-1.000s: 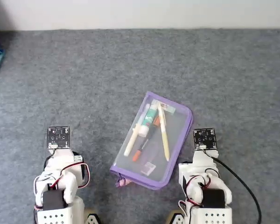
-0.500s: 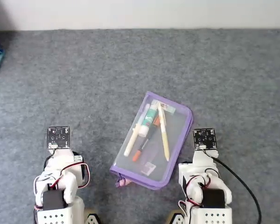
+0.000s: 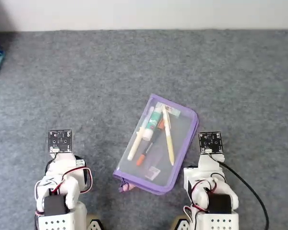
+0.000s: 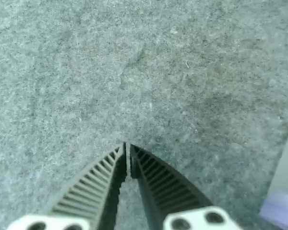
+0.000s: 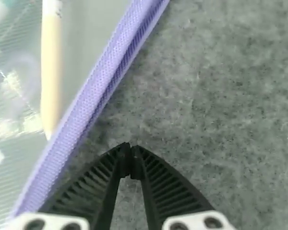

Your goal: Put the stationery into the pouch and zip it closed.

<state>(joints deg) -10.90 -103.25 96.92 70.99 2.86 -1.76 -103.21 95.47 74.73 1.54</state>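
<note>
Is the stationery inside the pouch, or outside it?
Inside: the pens lie under the clear face of the pouch, within its purple edge.

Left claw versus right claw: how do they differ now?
The left claw is over bare carpet, apart from the pouch; the right claw is close beside the pouch's purple edge. The cream pen inside lies near the right claw, far from the left claw. Both are shut, empty.

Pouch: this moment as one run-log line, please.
pouch: pens inside | left pincer: shut, empty | right pincer: shut, beside pouch
</note>
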